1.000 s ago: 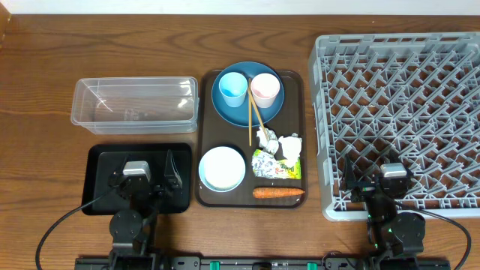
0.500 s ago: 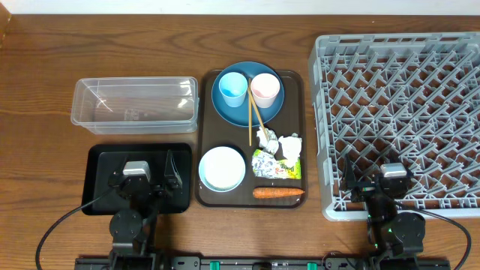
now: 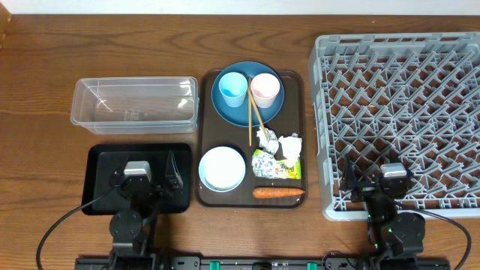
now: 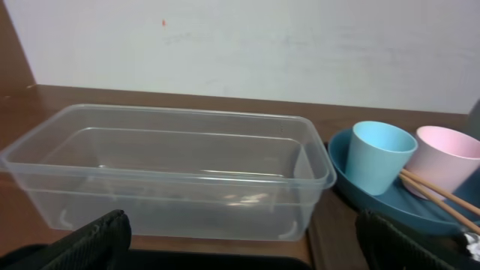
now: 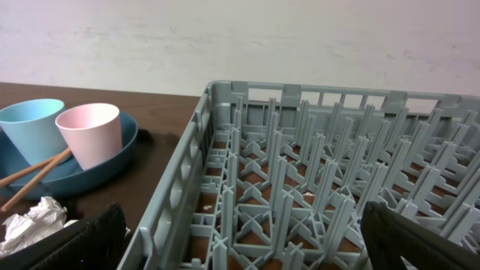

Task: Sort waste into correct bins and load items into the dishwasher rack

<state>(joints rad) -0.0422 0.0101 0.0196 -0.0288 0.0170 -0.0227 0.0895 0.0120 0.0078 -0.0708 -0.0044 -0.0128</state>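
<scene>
On the brown tray [image 3: 202,131] a dark blue plate [image 3: 232,105] holds a light blue cup [image 3: 232,88], a pink cup [image 3: 264,89] and chopsticks [image 3: 255,118]. Below lie paper wads [image 3: 279,142], a green-yellow wrapper [image 3: 271,166], a carrot [image 3: 278,193] and a white bowl [image 3: 222,167]. The clear tub [image 3: 135,102] and black tray [image 3: 100,161] are at left, the grey rack [image 3: 397,112] at right. My left gripper [image 3: 141,169] is open and empty over the black tray. My right gripper [image 3: 377,178] is open and empty over the rack's front edge.
The left wrist view shows the clear tub [image 4: 165,169] ahead with the blue cup [image 4: 379,156] and pink cup [image 4: 450,159] to its right. The right wrist view shows the rack's pegs [image 5: 315,180], both cups and a paper wad [image 5: 34,219] at left.
</scene>
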